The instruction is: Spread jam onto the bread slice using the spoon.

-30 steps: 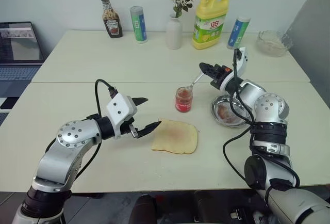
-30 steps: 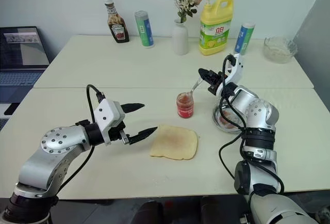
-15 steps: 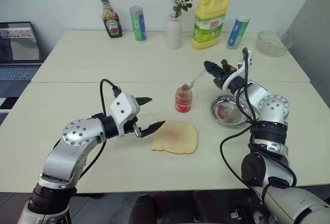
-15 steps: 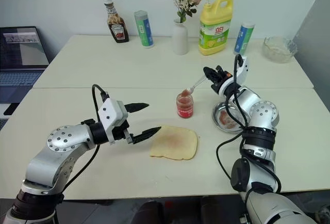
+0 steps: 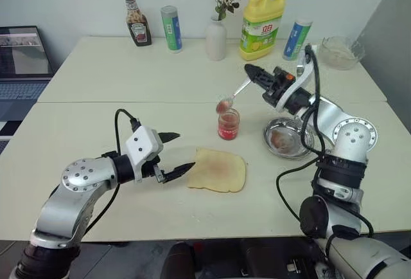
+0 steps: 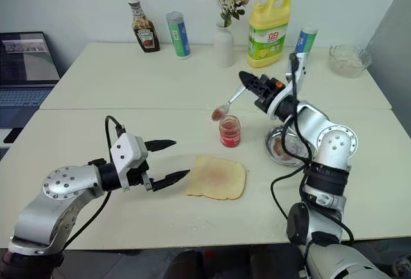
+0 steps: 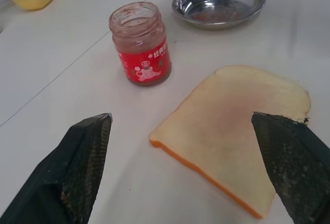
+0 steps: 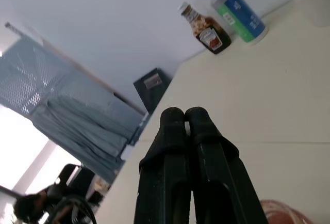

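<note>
Left eye view: the right gripper (image 5: 255,72) is pinched shut on the thin handle of the spoon (image 5: 232,96), which slopes down from the fingers toward the robot's left, bowl lowest. The bowl carries a reddish load and hangs in the air just above and slightly to the left of the open jam (image 5: 228,123) jar, not touching it.

From the spoon's bowl, the bread slice (image 5: 218,169) lies below and nearer the robot, flat on the table (image 5: 96,131) just past the jar, with a faint reddish-brown patch at its centre. The spoon's bowl is farther from the robot than the slice, so my guess is that the coming move must bring the bowl back toward the robot and down onto the patch.

The left gripper (image 5: 173,153) hovers with its fingers spread wide, holding nothing, just beside the slice's near-left edge and much closer to the bread than the spoon is. The steel dish (image 5: 286,139) sits on the jar's other side, under the right arm.
</note>
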Robot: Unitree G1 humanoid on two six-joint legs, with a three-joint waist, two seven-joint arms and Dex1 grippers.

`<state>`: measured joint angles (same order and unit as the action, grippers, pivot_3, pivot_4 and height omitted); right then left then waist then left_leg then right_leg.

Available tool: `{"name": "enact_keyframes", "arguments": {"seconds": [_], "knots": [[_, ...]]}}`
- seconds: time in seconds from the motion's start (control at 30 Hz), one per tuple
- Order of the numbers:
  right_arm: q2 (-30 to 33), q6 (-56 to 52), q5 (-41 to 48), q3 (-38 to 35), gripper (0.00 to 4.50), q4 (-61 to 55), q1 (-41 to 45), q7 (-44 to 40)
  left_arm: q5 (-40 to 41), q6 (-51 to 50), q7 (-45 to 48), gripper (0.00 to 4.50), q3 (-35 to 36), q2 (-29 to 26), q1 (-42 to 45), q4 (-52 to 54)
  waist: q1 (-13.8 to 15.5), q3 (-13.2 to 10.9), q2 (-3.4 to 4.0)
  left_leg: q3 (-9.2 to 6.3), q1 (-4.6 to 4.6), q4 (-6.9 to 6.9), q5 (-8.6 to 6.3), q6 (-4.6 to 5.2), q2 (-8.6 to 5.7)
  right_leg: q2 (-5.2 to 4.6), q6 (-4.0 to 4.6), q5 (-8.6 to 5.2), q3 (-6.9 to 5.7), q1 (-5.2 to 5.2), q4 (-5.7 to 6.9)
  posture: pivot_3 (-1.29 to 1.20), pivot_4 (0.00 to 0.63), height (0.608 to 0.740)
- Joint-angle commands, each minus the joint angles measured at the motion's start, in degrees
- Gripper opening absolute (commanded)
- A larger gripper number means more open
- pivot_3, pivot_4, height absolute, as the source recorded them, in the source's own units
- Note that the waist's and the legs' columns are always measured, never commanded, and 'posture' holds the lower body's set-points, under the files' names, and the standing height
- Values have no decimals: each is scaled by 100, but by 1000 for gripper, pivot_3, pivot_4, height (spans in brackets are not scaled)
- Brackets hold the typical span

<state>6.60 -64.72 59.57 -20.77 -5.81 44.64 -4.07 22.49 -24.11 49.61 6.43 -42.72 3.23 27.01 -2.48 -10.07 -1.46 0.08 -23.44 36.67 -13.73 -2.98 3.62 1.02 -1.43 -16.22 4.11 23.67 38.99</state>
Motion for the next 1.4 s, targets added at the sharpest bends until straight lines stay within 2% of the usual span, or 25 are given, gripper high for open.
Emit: {"name": "enact_keyframes", "arguments": {"seconds": [0.03, 0.17, 0.3, 0.5, 0.77, 1.4], "knots": [[242, 156, -180, 785, 33, -1041, -318, -511, 279, 56, 256, 4500, 530, -223, -649, 521, -28, 0, 0, 0, -2, 0, 0, 0, 0, 0, 0, 0, 0, 3, 0, 0, 150, 740], [634, 842, -935, 1795, 33, -1583, -820, -1225, 263, 260, 371, 4500, 825, -289, -1346, 688, -64, 0, 0, -3, -15, -2, 0, 0, 2, -1, 4, -4, -3, 19, 3, 0, 150, 740], [964, 1761, -1858, 2717, 33, -1831, -1171, -1883, 168, 426, 256, 4500, 769, -163, -1502, 687, -55, 0, 0, -5, -16, 2, 0, 0, 1, -1, -9, -15, -5, 19, 2, 0, 150, 740], [1159, 2586, -2545, 3265, 33, -2013, -1359, -2470, 92, 515, 121, 4500, 498, -27, -1477, 753, -60, 1, -2, -2, -16, 15, 0, 0, 1, -1, -8, -14, -2, 17, 4, 0, 150, 740], [1368, 3292, -3187, 3673, 33, -2180, -1467, -3038, 2, 653, 93, 4500, 283, -23, -1384, 686, -56, 1, -3, -5, -17, 16, 0, 0, 1, 0, -1, -9, -3, 16, 7, 0, 150, 740], [1625, 3827, -3706, 3658, 33, -2174, -1335, -3714, -94, 726, 20, 4500, -8, 24, -1162, 635, -35, 2, -4, -6, -16, 22, 0, 0, 0, 0, 6, -5, -5, 13, 9, 0, 150, 740]]}}
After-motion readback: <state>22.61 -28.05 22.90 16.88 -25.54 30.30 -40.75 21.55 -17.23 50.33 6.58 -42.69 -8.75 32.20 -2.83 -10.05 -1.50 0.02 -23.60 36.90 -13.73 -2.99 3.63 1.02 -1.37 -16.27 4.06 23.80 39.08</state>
